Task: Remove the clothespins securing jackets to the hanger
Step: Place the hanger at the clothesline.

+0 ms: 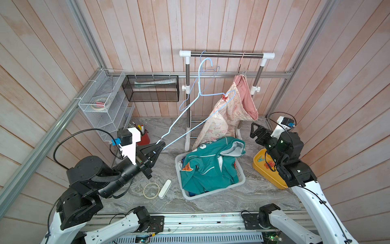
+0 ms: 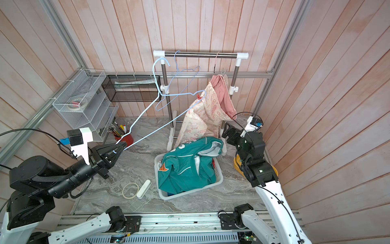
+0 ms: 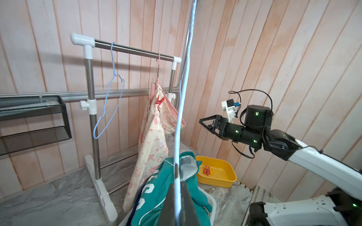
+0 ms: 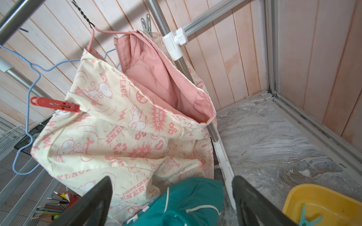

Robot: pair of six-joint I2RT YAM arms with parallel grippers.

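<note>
Left claw (image 1: 160, 146) sits lower left in both top views, clamped shut on the bottom wire of a light blue hanger (image 3: 181, 109), which slants up toward the rack. Right claw (image 4: 171, 178) is mid right, jaws wide apart, pointed at the cream jacket.

On the desk (image 1: 263, 196) near the front edge there's a tape ring (image 1: 144, 191) + a white stick thing (image 1: 165, 188), side by side. Just behind, centre frame, is a white basket (image 1: 240, 181) w/ the teal jacket (image 1: 211, 169) piled in and a bit of blue fabric (image 1: 194, 193) under it.

Yellow tray (image 3: 225, 179) is right of the basket. There's a couple of red clothespins (image 3: 208, 169) lying in it, plus a teal clip (image 4: 305, 215).

Further back, upper centre, the cream jacket (image 1: 221, 120) hangs off a pink hanger (image 4: 90, 41) on the rack (image 1: 228, 54). One red clothespin (image 4: 54, 104) is clipped on its shoulder edge, and a grey clothespin (image 4: 147, 22) is up top by the collar. 2nd blue hanger (image 3: 113, 58) hangs on the rail, left of the jacket.
</note>
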